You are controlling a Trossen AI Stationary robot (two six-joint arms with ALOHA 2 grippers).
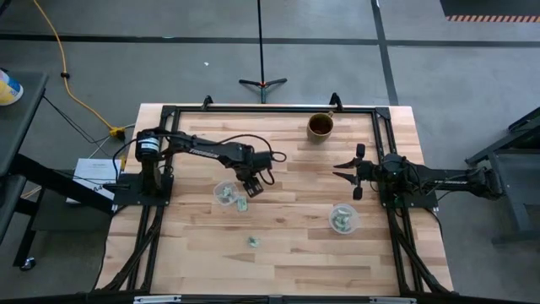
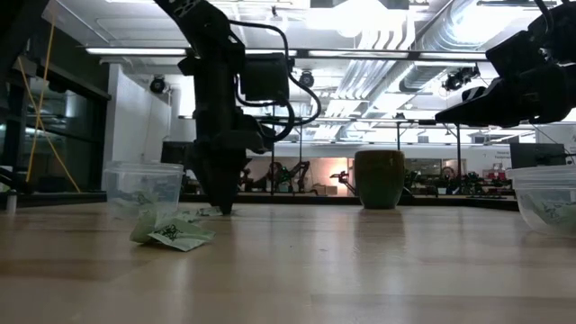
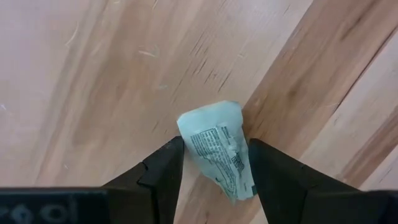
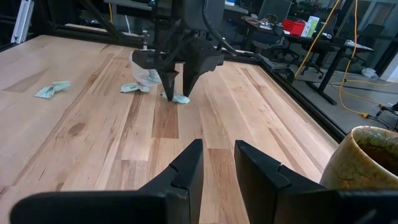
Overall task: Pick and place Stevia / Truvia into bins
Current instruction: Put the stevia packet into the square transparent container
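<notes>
My left gripper (image 3: 214,163) is open and points down at the table, just right of the left clear cup (image 1: 225,193). One pale green-and-white sachet (image 3: 217,152) lies flat on the wood between its fingers. Two more sachets lie loose, one by that cup (image 1: 242,203) and one nearer the front edge (image 1: 252,241). The right clear cup (image 1: 343,219) holds several sachets. My right gripper (image 1: 344,172) hovers open above the table's right side, away from all of them. My left gripper comes from above, pointing down, with one finger (image 3: 166,163) on each side of the sachet's printed face (image 3: 214,143). The sachet lies on the table. Whether the fingers touch its edges I cannot tell.
A brown opaque cup (image 1: 320,126) stands near the far edge, seen close by in the right wrist view (image 4: 367,162). A black frame (image 1: 270,108) runs around the table top. Bare wood lies between the two clear cups and along the near edge.
</notes>
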